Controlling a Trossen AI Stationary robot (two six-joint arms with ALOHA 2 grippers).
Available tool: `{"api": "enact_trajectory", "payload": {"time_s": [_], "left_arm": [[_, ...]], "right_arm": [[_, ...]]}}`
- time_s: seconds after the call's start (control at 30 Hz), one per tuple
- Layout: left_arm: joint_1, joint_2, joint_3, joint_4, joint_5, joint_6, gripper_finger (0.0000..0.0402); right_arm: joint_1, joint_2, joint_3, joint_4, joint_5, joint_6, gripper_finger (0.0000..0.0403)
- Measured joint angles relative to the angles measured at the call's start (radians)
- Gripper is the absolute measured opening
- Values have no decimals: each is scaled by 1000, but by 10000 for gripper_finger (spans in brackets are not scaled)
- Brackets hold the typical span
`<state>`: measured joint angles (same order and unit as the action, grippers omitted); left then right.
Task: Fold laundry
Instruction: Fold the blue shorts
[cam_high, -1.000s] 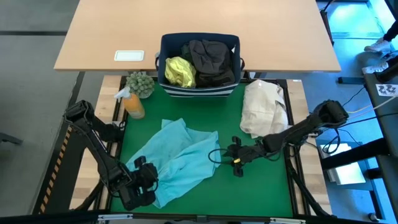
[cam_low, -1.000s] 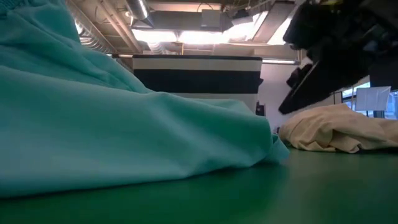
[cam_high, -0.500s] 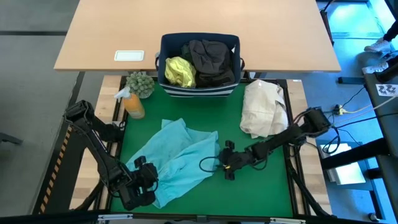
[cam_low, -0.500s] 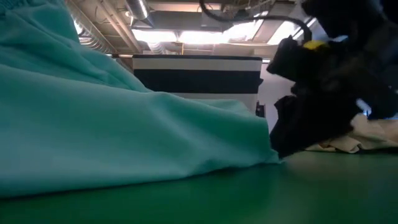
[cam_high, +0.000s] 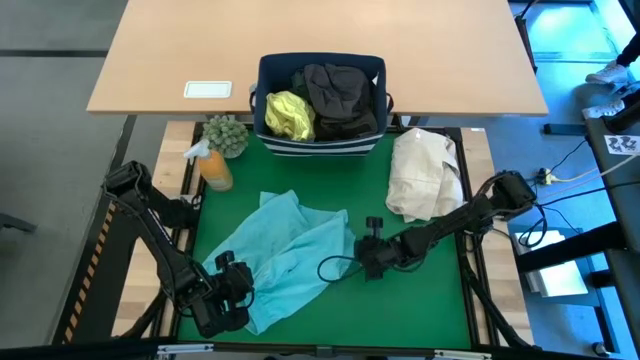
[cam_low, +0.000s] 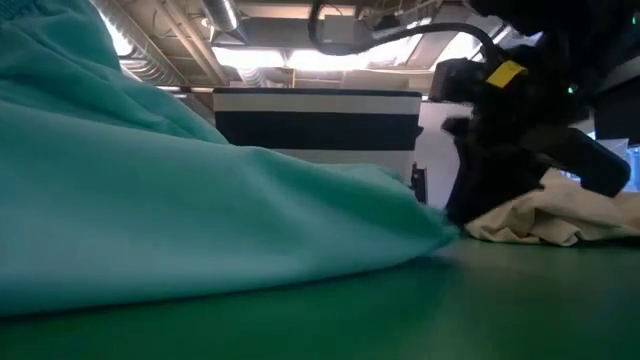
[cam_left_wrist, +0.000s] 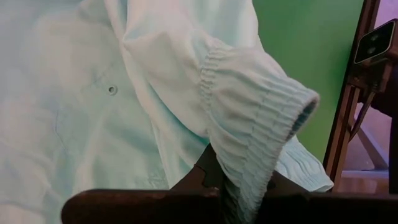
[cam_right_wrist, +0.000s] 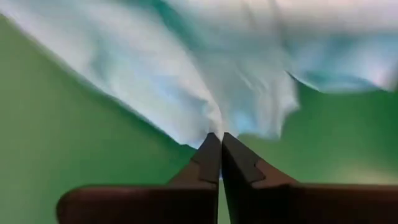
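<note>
On the green table (cam_high: 420, 300), in front of the navy bin (cam_high: 320, 140), the turquoise garment (cam_high: 285, 255) lies spread and rumpled, its long axis running on a diagonal from the front-left corner of the mat toward the middle. Both arms sit at opposite ends of that diagonal. The left end effector (cam_high: 225, 300) is at the garment's front-left end, pressed together on an elastic cuff (cam_left_wrist: 261, 124), which drapes over its fingers in the left wrist view. The right end effector (cam_high: 365, 255) is at the garment's right edge, on the side facing the cream bundle (cam_high: 425, 175); its fingers (cam_right_wrist: 214, 158) are pressed together with their tips right at the cloth's edge. Whether any fabric is actually caught between them, I cannot tell. The garment lies just leftward of the right end effector, so that arm is nearer the loose right-hand edge, and any coming pull or fold likely turns on drawing that edge along or across the diagonal while the left holds the cuff.

The navy bin, behind the turquoise garment, holds a bright yellow-green shirt (cam_high: 288, 115) on its left side and dark charcoal garments (cam_high: 342, 98) piled on its right. The cream bundle rests on the table itself, right of the bin.
</note>
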<state>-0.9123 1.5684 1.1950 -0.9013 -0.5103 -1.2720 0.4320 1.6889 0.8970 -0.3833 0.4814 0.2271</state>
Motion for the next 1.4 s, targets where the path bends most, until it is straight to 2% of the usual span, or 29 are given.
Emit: {"api": "enact_trajectory", "payload": {"time_s": [0.13,0.23,0.5,0.67,0.87,1.0,1.17,1.4], "left_arm": [[0,0,0,0,1,0,2],[0,0,0,0,0,0,2],[0,0,0,0,0,0,2],[0,0,0,0,0,0,2],[0,0,0,0,0,0,2],[0,0,0,0,0,0,2],[0,0,0,1,0,0,2],[0,0,0,2,0,0,3]], "right_arm": [[1,-38,63,-200,122,0,4],[1,-51,89,-267,143,0,5],[1,-56,91,-268,-91,-52,30],[0,-59,91,-216,-128,-92,97],[0,-59,91,-83,-48,-180,196],[-1,-56,91,47,-12,-284,234],[-40,-38,92,112,-13,-382,239],[-113,34,91,163,-85,-544,209]]}}
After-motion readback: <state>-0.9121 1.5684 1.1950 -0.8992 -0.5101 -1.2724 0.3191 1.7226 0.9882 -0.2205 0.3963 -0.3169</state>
